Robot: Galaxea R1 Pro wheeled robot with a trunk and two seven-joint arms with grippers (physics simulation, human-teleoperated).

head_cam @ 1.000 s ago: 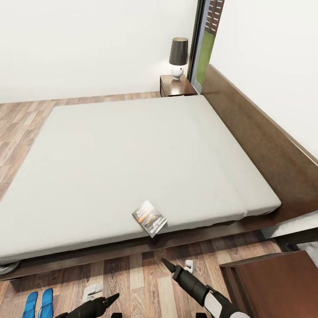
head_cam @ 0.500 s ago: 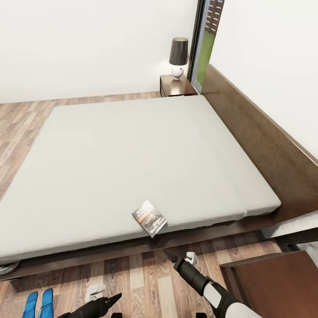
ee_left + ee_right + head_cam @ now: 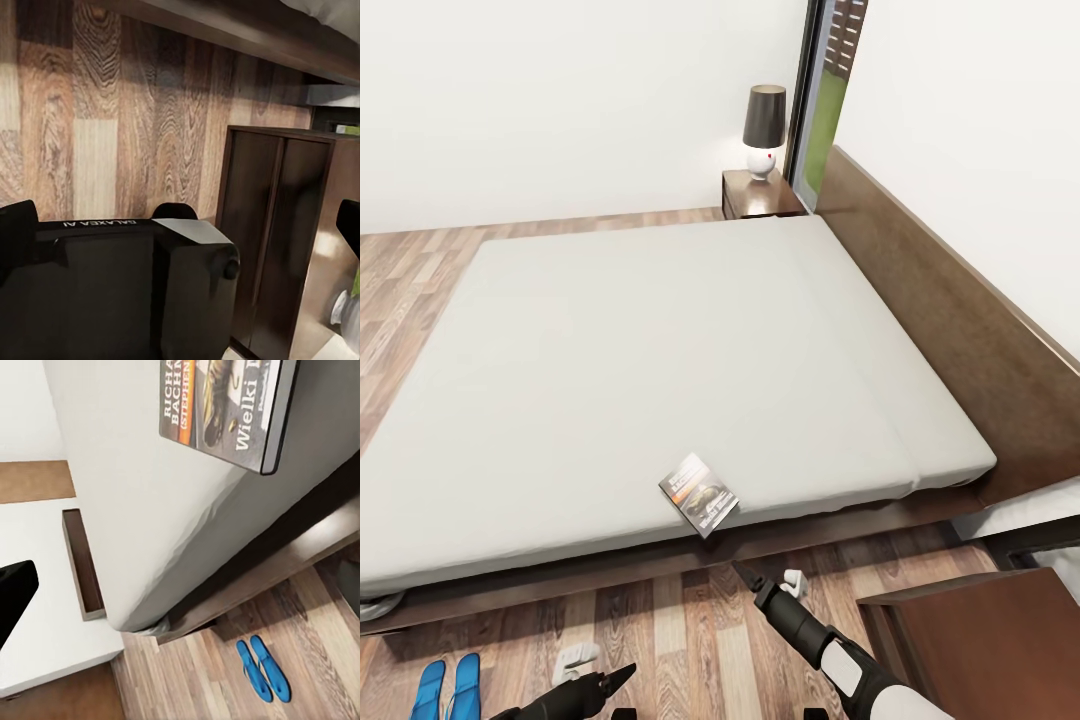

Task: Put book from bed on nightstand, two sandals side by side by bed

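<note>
The book lies flat at the near edge of the bed's grey mattress, one corner over the side. In the right wrist view the book shows its cover lettering. My right gripper hovers low over the floor just below and right of the book, open; its fingers stand wide apart with nothing between them. My left gripper hangs lower left, its fingers also apart and empty. The two blue sandals lie side by side on the floor by the bed; they are also in the right wrist view.
A nightstand stands close at my right, its drawers in the left wrist view. The other nightstand, with a lamp, is beyond the bed by the headboard. Small white parts of my grippers show against the wood floor.
My right gripper has moved a little forward and right toward the bed's edge. The left gripper has shifted slightly. The book and sandals have not moved.
</note>
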